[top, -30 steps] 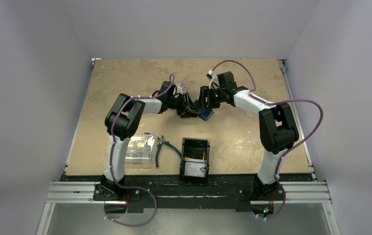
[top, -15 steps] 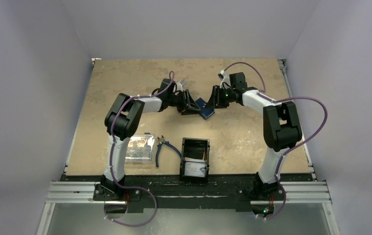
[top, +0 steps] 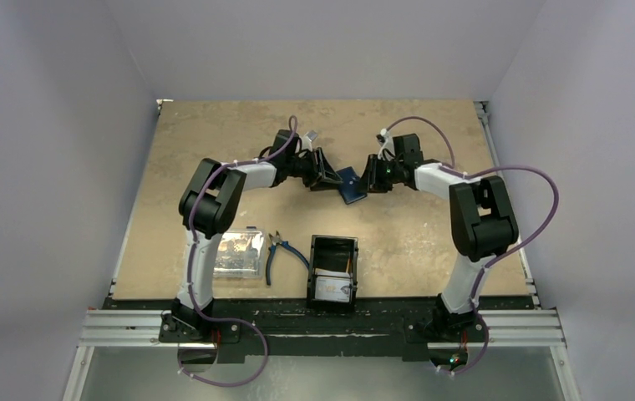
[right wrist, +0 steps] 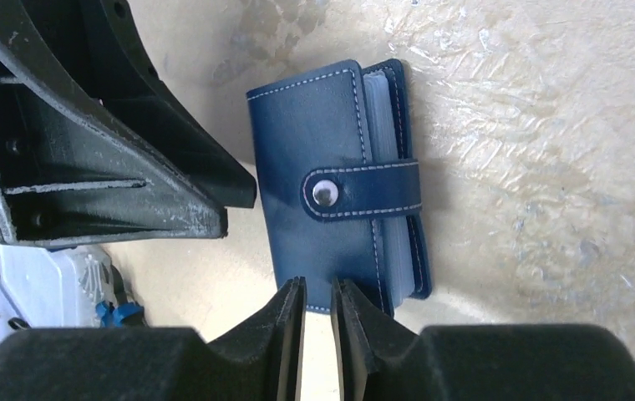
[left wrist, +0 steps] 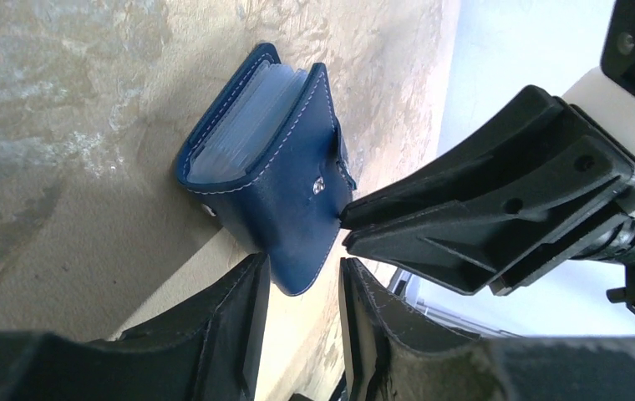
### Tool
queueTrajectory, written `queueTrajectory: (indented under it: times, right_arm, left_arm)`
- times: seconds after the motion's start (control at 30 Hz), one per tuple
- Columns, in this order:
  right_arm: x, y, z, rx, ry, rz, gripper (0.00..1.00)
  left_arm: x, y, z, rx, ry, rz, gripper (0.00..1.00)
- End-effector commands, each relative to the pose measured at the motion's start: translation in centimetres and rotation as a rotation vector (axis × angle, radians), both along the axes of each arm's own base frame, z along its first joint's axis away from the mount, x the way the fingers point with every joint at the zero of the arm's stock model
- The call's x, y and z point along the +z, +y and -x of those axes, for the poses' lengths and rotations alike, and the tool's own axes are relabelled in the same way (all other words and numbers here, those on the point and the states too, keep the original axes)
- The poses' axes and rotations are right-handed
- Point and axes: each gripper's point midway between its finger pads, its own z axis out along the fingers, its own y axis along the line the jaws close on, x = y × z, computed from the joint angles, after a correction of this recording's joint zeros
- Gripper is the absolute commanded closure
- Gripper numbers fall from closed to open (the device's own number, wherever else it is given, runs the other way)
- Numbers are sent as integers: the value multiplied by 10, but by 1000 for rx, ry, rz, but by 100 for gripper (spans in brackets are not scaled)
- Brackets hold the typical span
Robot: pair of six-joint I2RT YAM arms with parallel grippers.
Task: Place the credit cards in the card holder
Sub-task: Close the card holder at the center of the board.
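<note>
The card holder (right wrist: 306, 134) is a navy blue folding wallet in smooth, leather-like material. It has rounded corners and pale stitching along its edges, and a strap with a small round metal snap (right wrist: 324, 194) keeps it closed. A stack of clear plastic sleeves (right wrist: 378, 109) shows along its open side. I see it propped on one edge on the tan, mottled table (top: 214, 150), tilted rather than flat.

On its left, my left gripper (left wrist: 304, 269) has matte black plastic fingers standing about half apart. The card holder's rounded corner sits between them, and they stand open around it. On its right, my right gripper (right wrist: 318, 284) has its fingers almost together, with only a thin slit between them. Its tips are at the card holder's edge near the snap, and I cannot tell whether they pinch anything.

Nearer the arm bases than the card holder and off to its left lies a clear plastic box (top: 239, 253), then blue-handled pliers (top: 281, 255). Almost straight toward the bases from the card holder sits a black open-topped rectangular tray (top: 312, 267). A white credit card (top: 333, 289) lies inside it, its print too small for me to read.
</note>
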Motion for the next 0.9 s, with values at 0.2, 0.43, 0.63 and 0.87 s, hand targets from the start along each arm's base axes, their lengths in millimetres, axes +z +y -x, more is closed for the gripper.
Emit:
queueTrajectory:
  times: [0.2,0.43,0.63,0.87]
  right_arm:
    - [64,-13,-29,42,-253,318,54]
    - [64,2,-41,84,-269,413,52]
    - [53,7,-46,109,-252,450,60]
    - [41,10,-45,126,-232,465,59]
  left_arm:
    - [14,-2,-12,-7,-73,16,61]
    - [11,-2,-10,-10,-63,22,61]
    - [9,-2,-9,-9,-56,25,61]
    - [10,-3,-9,-8,-52,37,61]
